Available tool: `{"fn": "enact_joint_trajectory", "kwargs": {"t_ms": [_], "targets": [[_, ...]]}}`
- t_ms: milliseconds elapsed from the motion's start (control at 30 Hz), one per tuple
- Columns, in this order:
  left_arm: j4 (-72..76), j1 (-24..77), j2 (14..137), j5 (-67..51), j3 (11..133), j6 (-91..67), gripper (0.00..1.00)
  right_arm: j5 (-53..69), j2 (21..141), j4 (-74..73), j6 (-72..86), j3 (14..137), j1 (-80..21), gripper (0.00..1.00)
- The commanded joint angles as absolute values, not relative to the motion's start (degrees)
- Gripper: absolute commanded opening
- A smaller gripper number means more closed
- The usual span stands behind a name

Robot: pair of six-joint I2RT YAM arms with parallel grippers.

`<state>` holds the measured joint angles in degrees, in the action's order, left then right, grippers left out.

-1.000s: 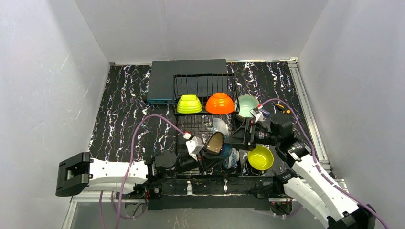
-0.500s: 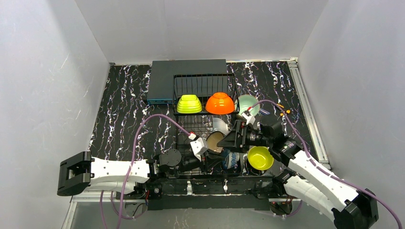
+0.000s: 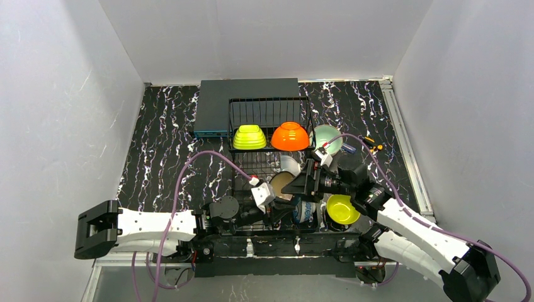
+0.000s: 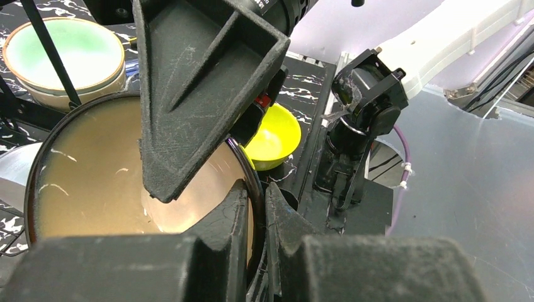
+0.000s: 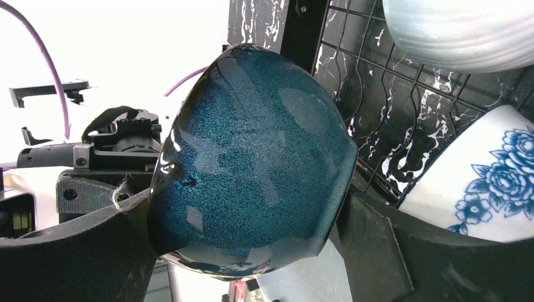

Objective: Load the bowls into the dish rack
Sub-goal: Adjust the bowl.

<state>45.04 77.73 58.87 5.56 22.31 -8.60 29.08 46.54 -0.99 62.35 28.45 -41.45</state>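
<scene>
The black wire dish rack (image 3: 269,116) stands mid-table, with a lime green bowl (image 3: 249,136) and an orange bowl (image 3: 290,136) on its raised tier and a white bowl (image 3: 290,165) lower down. My left gripper (image 4: 257,189) is shut on the rim of a tilted bowl (image 4: 94,182), beige inside and dark teal outside (image 5: 252,157), over the rack's front. My right gripper (image 3: 301,185) is open, one finger (image 4: 189,94) across the bowl's mouth and the other by its foot. Whether they touch it is unclear. A blue-white patterned bowl (image 5: 485,189) leans alongside.
A mint bowl (image 3: 327,138) and a yellow bowl (image 3: 342,209) sit on the marble table right of the rack. A flat dark grey box (image 3: 217,104) lies behind the rack. White walls close in the sides, and a metal rail (image 3: 403,145) runs along the right.
My right arm has moved a little left and down, with its open fingers around the bowl in my left gripper. The left gripper and bowl shifted only slightly.
</scene>
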Motion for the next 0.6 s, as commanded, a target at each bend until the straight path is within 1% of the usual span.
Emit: {"fn": "enact_joint_trajectory", "kwargs": {"t_ms": [0, 133, 167, 200, 233, 333, 500, 533, 567], "targets": [[53.6, 78.3, 56.4, 0.6, 27.5, -6.3, 0.00, 31.9, 46.4, 11.8, 67.3, 27.0, -43.2, 0.99], [53.5, 78.5, 56.7, 0.6, 27.7, -6.1, 0.00, 31.7, 46.9, 12.1, 67.0, 28.2, -43.4, 0.97], [53.5, 78.5, 56.7, 1.0, 27.4, -6.2, 0.00, 31.7, 47.0, 11.8, 66.7, 28.7, -43.5, 0.95], [53.6, 78.5, 56.6, 1.6, 27.1, -6.2, 0.00, 31.5, 47.0, 11.1, 66.1, 29.2, -43.4, 0.90], [53.5, 78.5, 56.4, 2.2, 26.7, -6.2, 0.00, 31.3, 46.8, 10.2, 65.4, 29.7, -43.5, 0.84], [53.5, 78.6, 55.4, 4.1, 25.3, -6.5, 0.00, 30.2, 46.1, 7.4, 63.8, 31.1, -43.5, 0.58], [53.5, 78.5, 54.0, 6.0, 23.1, -7.2, 0.00, 28.6, 45.5, 4.2, 61.7, 33.0, -43.5, 0.06], [53.5, 78.5, 53.9, 6.2, 22.8, -7.5, 0.00, 28.4, 45.5, 3.9, 61.4, 33.3, -43.5, 0.01], [53.5, 78.5, 53.8, 6.4, 22.5, -7.8, 0.00, 28.0, 45.6, 3.0, 60.6, 33.6, -43.5, 0.01]]}}
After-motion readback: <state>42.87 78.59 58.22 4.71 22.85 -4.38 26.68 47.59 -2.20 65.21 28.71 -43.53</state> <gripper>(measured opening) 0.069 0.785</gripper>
